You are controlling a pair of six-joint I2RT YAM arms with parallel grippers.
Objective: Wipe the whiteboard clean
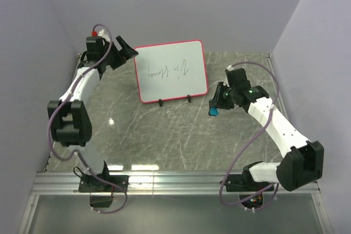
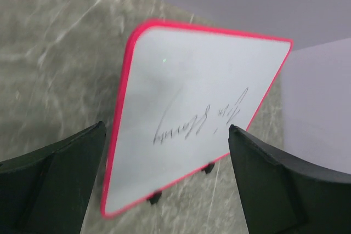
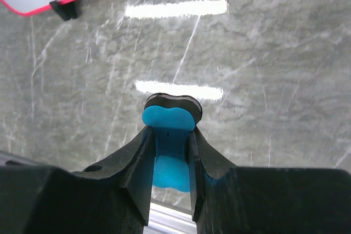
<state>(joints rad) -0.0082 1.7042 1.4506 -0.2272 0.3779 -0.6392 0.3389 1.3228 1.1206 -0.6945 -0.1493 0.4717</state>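
Top external view puts the whiteboard (image 1: pixel 181 87) at the far side of the bench (image 1: pixel 164 135), its black feet (image 1: pixel 160 102) on the near long edge and the writing (image 1: pixel 169 70) not yet wiped. It stands propped on its feet, not flat.

The left hand (image 1: pixel 129 51) hangs wide open by the board's far-left corner, gripping nothing. The right hand (image 1: pixel 216 102) is clamped narrow on a blue eraser (image 1: pixel 213 112), beside the board's right edge and clear of it.

We judge the main risk is sliding: nothing braces the board, so a wipe could shove it or tip it on its feet. The eraser, pinched at its waist, could also twist under pressure.

Underneath is grey, veined, glossy stone showing lamp glare, with a metal rail (image 1: pixel 175 178) along the near edge. Plain pale walls (image 1: pixel 164 4) close three sides.
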